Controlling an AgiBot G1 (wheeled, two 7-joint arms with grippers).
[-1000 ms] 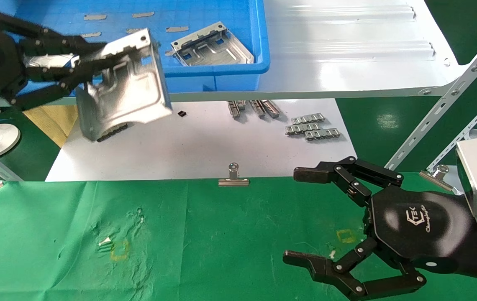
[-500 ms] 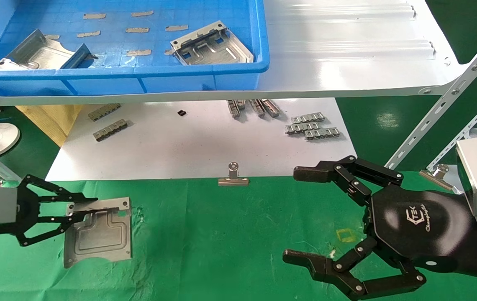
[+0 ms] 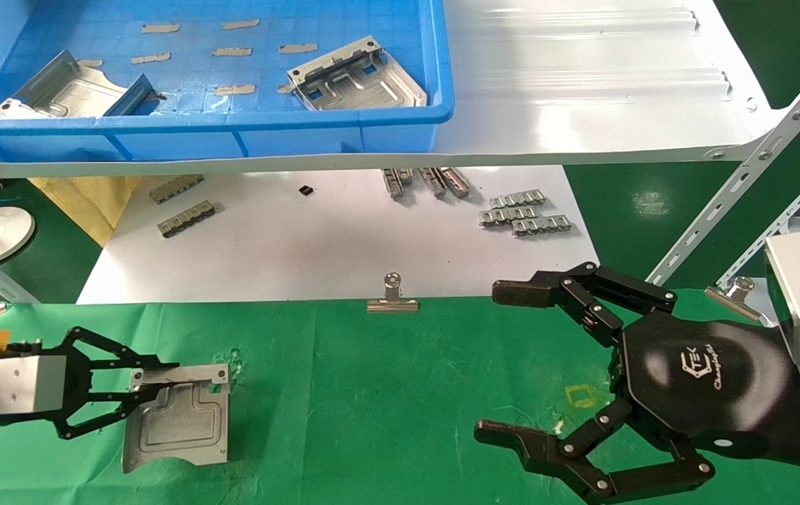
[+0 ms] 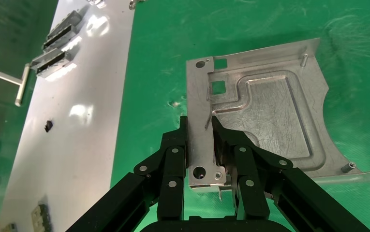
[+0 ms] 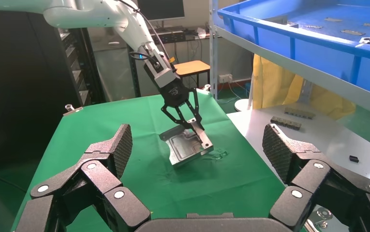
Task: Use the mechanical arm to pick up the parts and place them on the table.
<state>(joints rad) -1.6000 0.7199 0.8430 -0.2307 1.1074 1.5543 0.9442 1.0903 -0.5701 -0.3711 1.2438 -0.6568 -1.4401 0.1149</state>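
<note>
My left gripper (image 3: 154,382) is shut on the upturned flange of a silver-grey sheet-metal part (image 3: 182,424) at the left of the green cloth table (image 3: 386,393). The left wrist view shows the fingers (image 4: 175,154) clamping the flange of the part (image 4: 270,111). In the right wrist view the part (image 5: 185,150) hangs tilted, with its low edge at or just above the cloth; I cannot tell which. My right gripper (image 3: 488,361) is open and empty above the cloth at the right. Two more parts (image 3: 354,77) (image 3: 70,88) lie in the blue tray (image 3: 344,133).
The blue tray stands on a glossy white shelf (image 3: 582,105) at the back. Below it a shiny white board (image 3: 337,245) carries small grey segmented strips (image 3: 523,214). A silver binder clip (image 3: 391,298) sits on the cloth's far edge. Slanted metal struts (image 3: 744,168) rise at the right.
My left gripper carried the part from in front of the blue tray down to the green cloth at the left, then a little right and nearer. The right gripper has not moved.
</note>
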